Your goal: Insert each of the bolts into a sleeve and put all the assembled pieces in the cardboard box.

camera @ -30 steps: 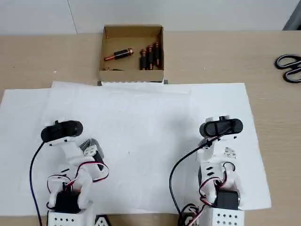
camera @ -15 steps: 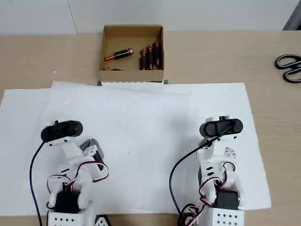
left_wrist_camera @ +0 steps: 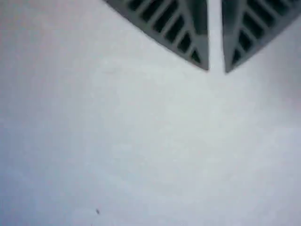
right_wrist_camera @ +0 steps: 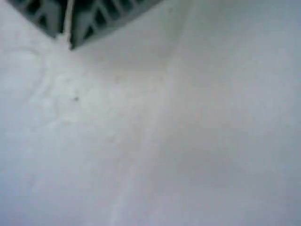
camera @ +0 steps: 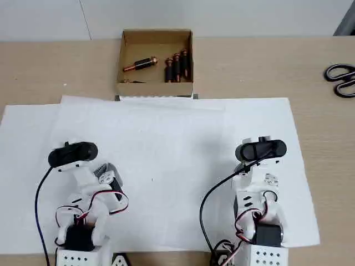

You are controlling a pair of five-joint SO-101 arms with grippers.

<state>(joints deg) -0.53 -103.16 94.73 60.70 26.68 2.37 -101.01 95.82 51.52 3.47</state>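
The cardboard box stands at the far middle of the table. Inside it lie several assembled pieces: one black sleeve with a copper bolt lies crosswise, and three more sit side by side. Both arms are folded back at the near edge, the left arm and the right arm over the white paper. My left gripper hangs just above the paper, its fingers close together with nothing between them. My right gripper is shut and empty, its tips right at the paper.
A large white paper sheet covers the near half of the wooden table. Black scissors lie at the far right edge. A small dark speck marks the paper.
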